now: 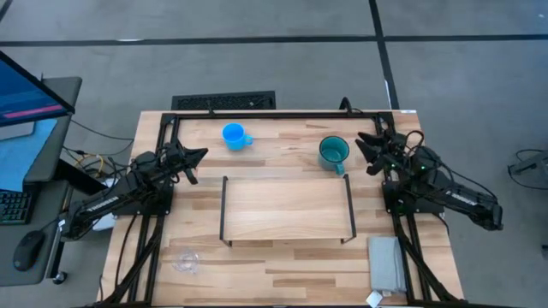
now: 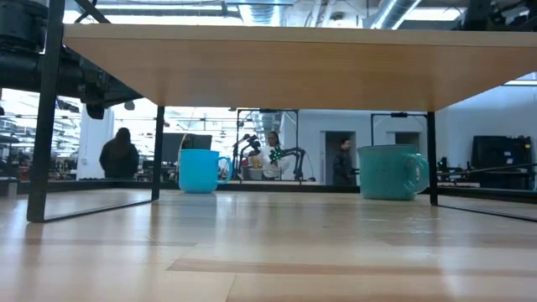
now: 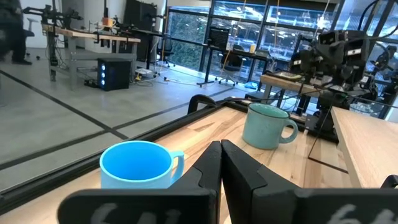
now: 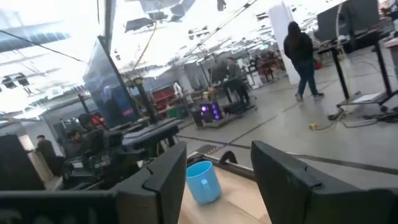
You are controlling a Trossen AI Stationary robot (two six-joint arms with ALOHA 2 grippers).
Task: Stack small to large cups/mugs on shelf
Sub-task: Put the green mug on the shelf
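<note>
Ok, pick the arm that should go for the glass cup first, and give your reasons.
Left, I'd say. The glass cup lies at the table's near-left corner, on the left arm's side, and the left claw is shut and holds nothing. The right claw sits open across the table by the teal mug.

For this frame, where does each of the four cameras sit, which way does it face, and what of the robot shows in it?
High view: overhead, looking straight down on the shelf; both arms show, left gripper and right gripper.
Low view: tabletop height, under the shelf board, facing the room; the left gripper shows at the upper left.
Left wrist view: looks past its shut fingers across the table at the right arm.
Right wrist view: looks past its open fingers toward the room.
Shared: all four show the blue mug; all but the right wrist view show the teal mug.
</note>
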